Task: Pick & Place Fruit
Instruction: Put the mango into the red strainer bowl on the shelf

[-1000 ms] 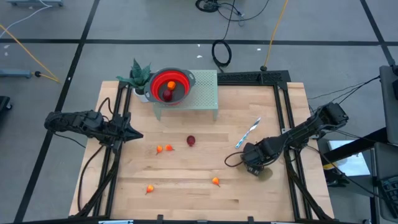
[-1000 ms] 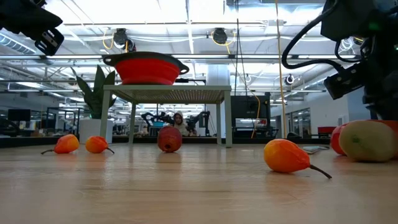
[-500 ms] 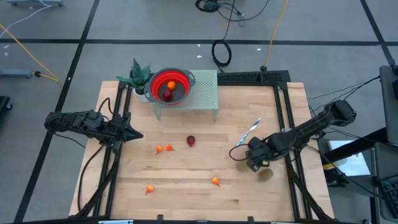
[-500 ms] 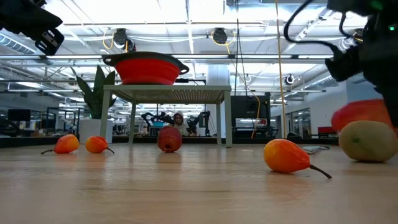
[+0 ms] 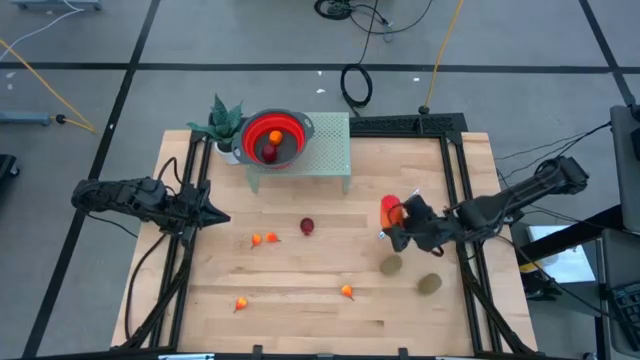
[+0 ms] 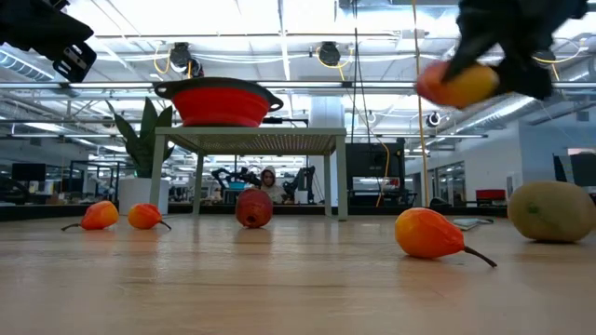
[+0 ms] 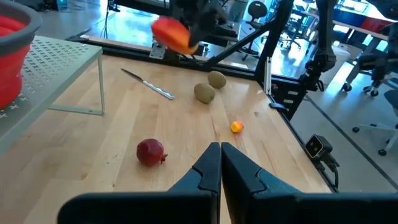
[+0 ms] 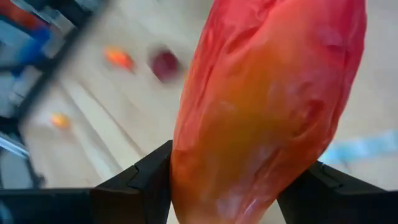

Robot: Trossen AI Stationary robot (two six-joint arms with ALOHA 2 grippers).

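My right gripper (image 5: 398,218) holds a red-orange oval fruit (image 5: 391,210) well above the table's right half; the fruit fills the right wrist view (image 8: 267,99). Two brownish-green ovals (image 5: 391,265) (image 5: 429,283) lie on the wood below it. A dark red round fruit (image 5: 307,227) rests mid-table, and several tiny orange pieces (image 5: 264,239) (image 5: 347,292) lie scattered. A red bowl (image 5: 290,128) on a pale green stand (image 5: 328,150) holds a dark red fruit and an orange one. My left gripper (image 5: 222,216) is shut and waits at the left. My right gripper pinches the red-orange oval by its two sides (image 8: 186,168), one finger (image 8: 134,183) on each side. The fingers slant downward from the table's right side, and the fruit's length runs out ahead along them. It hangs clear of the table (image 6: 456,84).
A blue-and-white stick (image 5: 412,197) lies just beyond the right gripper. A small green plant (image 5: 225,120) stands left of the bowl. Black frame rails (image 5: 455,170) run along the table's left, right and far-right edges. Bare wood lies along the near edge.
My right gripper has risen from the table near the right edge with the red-orange oval, swung toward the table's far side and middle, and rolled its wrist. The fruit is now lifted clear. A brownish-green oval shows where the gripper stood.
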